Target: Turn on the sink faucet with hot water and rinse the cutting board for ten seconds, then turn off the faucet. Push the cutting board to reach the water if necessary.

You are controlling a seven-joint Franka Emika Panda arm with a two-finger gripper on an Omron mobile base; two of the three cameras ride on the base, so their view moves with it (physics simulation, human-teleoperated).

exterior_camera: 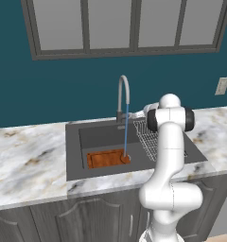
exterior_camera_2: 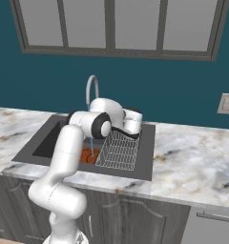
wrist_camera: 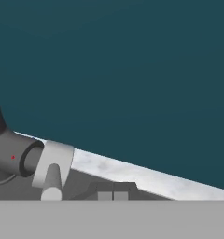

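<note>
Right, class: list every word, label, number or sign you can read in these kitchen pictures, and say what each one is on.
None: no readable text anywhere.
The tap, sink, board and wall plate carry no lettering.
The tap's lever base has a tiny red dot, not a word.

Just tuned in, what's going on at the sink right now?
The sink faucet is running: the water falls onto the right end of the cutting board lying in the sink. The arm reaches behind the dish rack toward the faucet's base, where the hand view shows the lever close up.
</note>
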